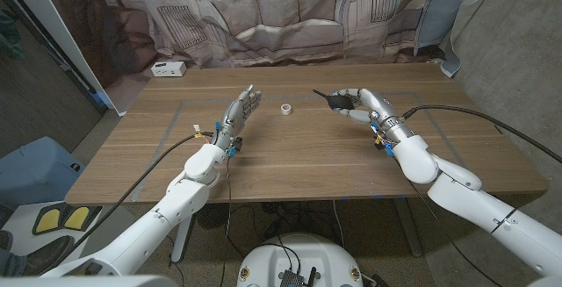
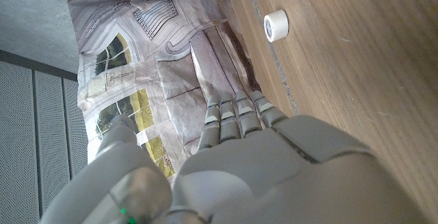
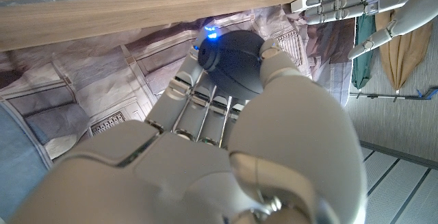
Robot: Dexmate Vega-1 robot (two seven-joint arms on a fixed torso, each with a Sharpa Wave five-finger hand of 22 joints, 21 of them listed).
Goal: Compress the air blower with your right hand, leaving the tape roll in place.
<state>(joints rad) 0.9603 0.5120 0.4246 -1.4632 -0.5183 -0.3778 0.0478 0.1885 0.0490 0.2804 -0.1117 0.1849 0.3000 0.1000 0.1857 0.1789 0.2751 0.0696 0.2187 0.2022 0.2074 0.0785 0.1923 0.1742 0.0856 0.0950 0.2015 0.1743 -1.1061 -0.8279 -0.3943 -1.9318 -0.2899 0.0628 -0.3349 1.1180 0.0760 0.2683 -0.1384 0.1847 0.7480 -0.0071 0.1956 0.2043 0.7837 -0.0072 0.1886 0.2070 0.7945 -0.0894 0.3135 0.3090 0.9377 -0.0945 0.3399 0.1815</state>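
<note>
My right hand (image 1: 362, 104) grips the black air blower (image 1: 336, 103) at the table's right middle, its thin nozzle pointing left toward the tape roll. In the right wrist view my right hand (image 3: 226, 135) wraps its fingers and thumb around the blower's dark round bulb (image 3: 236, 59). A small white tape roll (image 1: 286, 108) stands on the table between the two hands, apart from both, and the tape roll (image 2: 276, 26) also lies on the wood in the left wrist view. My left hand (image 1: 239, 111) hovers edge-down above the table left of the roll, fingers straight and apart, holding nothing.
A white box (image 1: 168, 69) sits at the table's back left corner. A printed fabric backdrop (image 1: 290, 15) hangs behind the wooden table (image 1: 290, 160). Cables run along both arms over the table's front half.
</note>
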